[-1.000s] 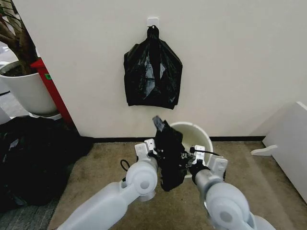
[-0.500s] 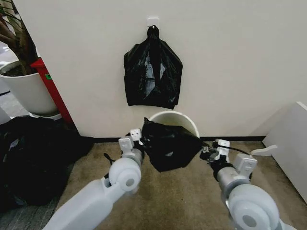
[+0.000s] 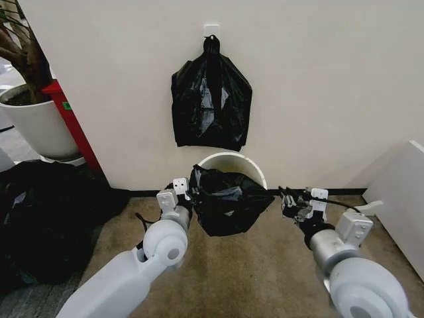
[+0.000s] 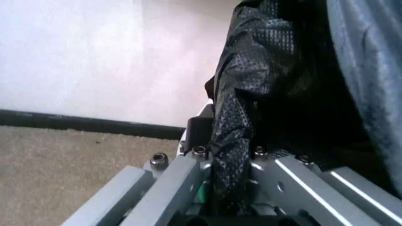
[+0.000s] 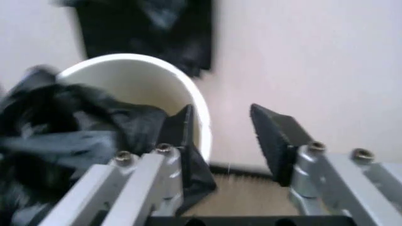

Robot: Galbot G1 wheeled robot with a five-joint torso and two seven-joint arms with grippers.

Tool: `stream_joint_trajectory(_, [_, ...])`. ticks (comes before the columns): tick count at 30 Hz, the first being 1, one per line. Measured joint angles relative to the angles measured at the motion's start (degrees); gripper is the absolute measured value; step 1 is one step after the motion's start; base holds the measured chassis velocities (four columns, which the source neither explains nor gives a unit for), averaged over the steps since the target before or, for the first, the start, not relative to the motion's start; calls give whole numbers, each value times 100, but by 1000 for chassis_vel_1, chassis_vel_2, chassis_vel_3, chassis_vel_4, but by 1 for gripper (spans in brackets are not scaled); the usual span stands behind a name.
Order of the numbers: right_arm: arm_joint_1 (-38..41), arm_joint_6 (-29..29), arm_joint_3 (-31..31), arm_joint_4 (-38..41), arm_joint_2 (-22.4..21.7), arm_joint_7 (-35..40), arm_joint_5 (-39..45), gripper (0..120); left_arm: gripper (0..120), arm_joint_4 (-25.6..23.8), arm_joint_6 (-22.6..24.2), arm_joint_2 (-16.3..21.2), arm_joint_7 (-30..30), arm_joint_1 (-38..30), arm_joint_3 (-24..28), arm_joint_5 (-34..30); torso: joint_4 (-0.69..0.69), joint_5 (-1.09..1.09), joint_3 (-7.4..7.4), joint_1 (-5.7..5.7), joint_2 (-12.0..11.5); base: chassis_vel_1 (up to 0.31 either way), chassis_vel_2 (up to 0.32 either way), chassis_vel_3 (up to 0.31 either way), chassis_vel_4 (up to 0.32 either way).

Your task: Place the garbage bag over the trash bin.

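Your left gripper is clamped on the left edge of the garbage bag, which sags over the near rim of the trash bin, while your right gripper stands spread, just right of the bag.

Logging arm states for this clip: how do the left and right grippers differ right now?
The left gripper has its jaws shut on the garbage bag, holding it up in front of the trash bin. The right gripper has its jaws open with nothing between them and sits apart from the bag, to its right. Both are raised at about the bin's rim.
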Motion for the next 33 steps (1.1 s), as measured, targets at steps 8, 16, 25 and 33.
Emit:
stream_joint_trajectory(8, [694,17,-701,-464,-660,-1637,-1166,65,1,20,49,5,166,-129,94,331,4,2,0,0,0,0,0,0,0])
stream_joint_trajectory(16, [885,-244,-1020,-695,-727,-1851,-1641,93,1,16,74,-98,211,-195,239,438,2,0,0,0,0,0,0,0,0])
stream_joint_trajectory(25, [1426,-131,-1534,-1318,-465,-1647,-2287,75,1,-38,94,-126,212,-189,327,473,3,0,1,0,0,0,0,0,0])
stream_joint_trajectory(33, [1574,-80,-1666,-1476,-371,-1616,-2473,46,1,-39,101,-128,272,-191,377,504,2,-1,1,0,0,0,0,0,0])
